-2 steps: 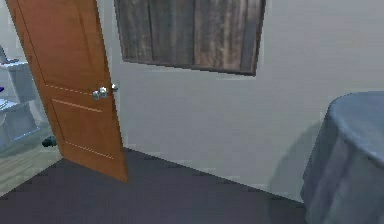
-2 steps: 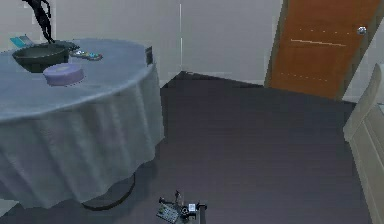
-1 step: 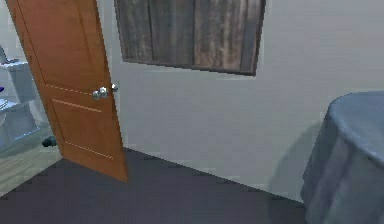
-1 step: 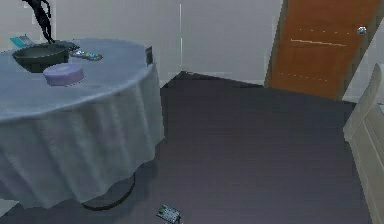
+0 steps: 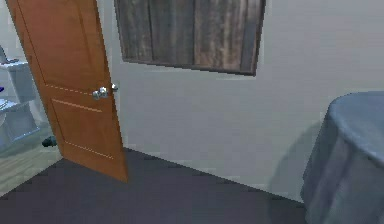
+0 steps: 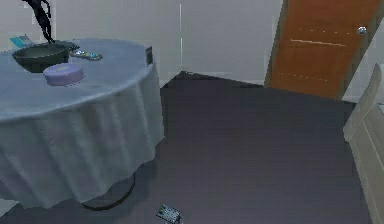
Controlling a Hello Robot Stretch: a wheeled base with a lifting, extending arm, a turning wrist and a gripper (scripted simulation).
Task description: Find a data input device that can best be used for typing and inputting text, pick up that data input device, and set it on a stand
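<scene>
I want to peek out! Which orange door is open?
The forward view's door, swung aside with a bright room showing behind it. The arm side view's door sits shut.

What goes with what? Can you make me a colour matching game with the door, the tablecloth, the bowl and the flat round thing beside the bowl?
Things:
1. door
2. tablecloth
3. bowl
4. flat round thing

Colours:
A. lilac
B. nearly black
C. orange-brown
D. pale blue-grey

Right pairs: 1-C, 2-D, 3-B, 4-A.
</scene>
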